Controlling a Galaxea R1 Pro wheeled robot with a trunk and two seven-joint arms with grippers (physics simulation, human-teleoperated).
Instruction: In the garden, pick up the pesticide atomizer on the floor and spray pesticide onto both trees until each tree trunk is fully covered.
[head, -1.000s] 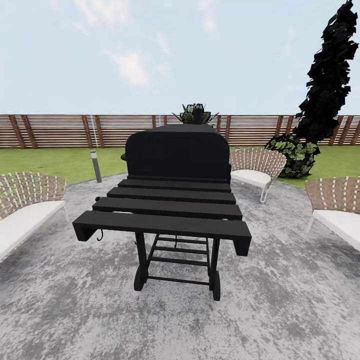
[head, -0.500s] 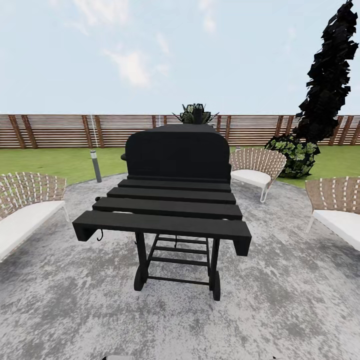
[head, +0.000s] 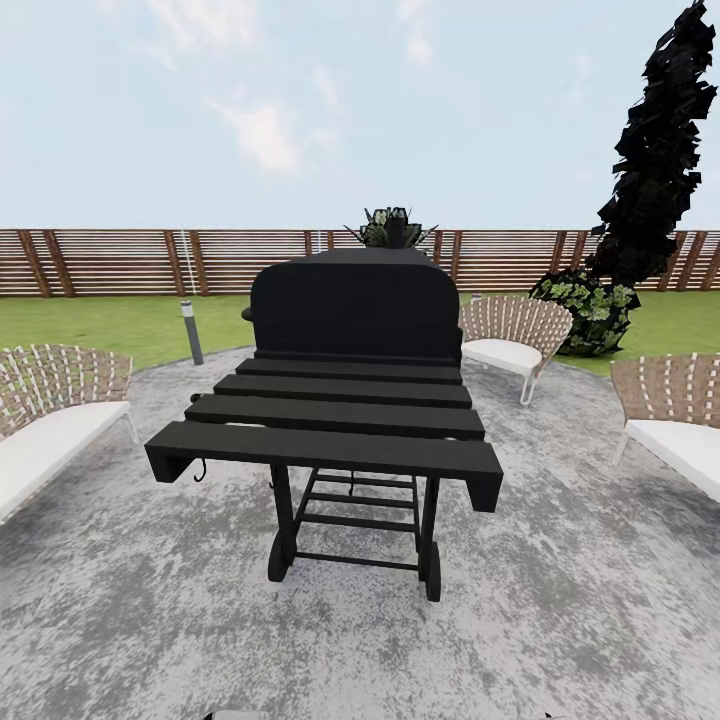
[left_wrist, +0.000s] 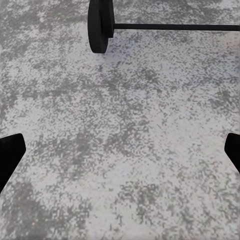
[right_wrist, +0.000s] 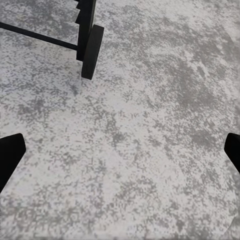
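Note:
The pesticide atomizer and both trees with their trunks are out of view. Of the garden I see a green lawn (head: 100, 325) and a brown slat fence (head: 120, 262) beyond a grey paved patio (head: 600, 620). My left gripper (left_wrist: 120, 155) hangs open over bare paving, its black fingertips (left_wrist: 10, 156) wide apart with nothing between them. My right gripper (right_wrist: 120, 155) is open the same way over the paving, its fingertips (right_wrist: 11, 152) far apart and empty.
A black barbecue cart (head: 335, 420) stands straight ahead on the patio; its wheel (left_wrist: 99, 25) and a leg (right_wrist: 90, 47) are close to my grippers. Woven chairs (head: 512, 338) (head: 665, 410) and a bench (head: 50, 415) ring the patio. A dark conifer (head: 655, 150) rises at right.
A pale sliver has come into the bottom edge of the head view since a second ago. Everything else stands as it was.

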